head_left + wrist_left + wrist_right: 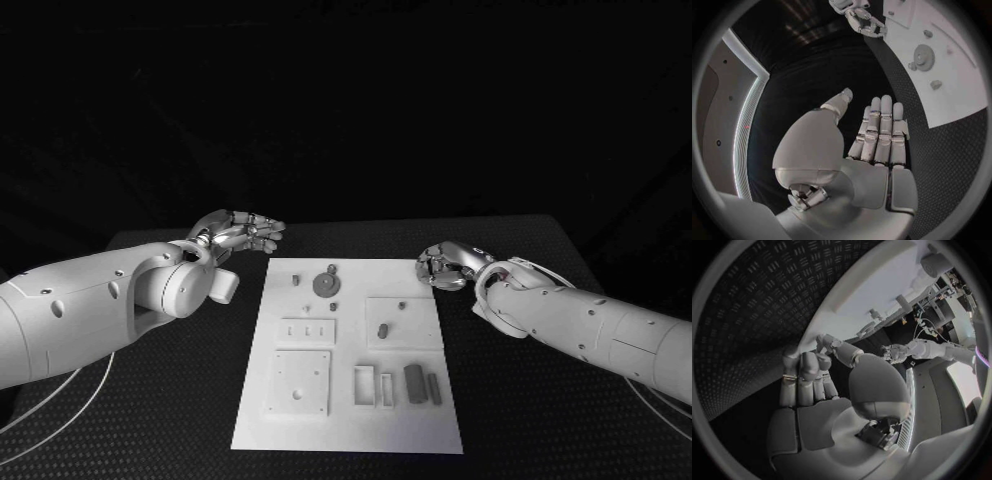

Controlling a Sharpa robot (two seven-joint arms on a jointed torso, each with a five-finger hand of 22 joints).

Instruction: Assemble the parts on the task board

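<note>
Flanking task board [351, 425], both hands empty, no writing.

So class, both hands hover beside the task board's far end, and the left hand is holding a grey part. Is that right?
Not quite. In the left wrist view, the left hand holds nothing, its fingers straight. Both hands, the right hand included, do sit beside the task board's far end.

The counter [173, 420] is black with a raised tread pattern across its top. A white board [353, 432] lies flat at its centre, long side running from six o'clock toward twelve o'clock. Bare counter shows on every side of the board, wider toward nine and three o'clock than toward twelve. Thin pale cables [58, 420] curve over the counter near its eight o'clock corner, and another pair [652, 400] near four o'clock.
</note>
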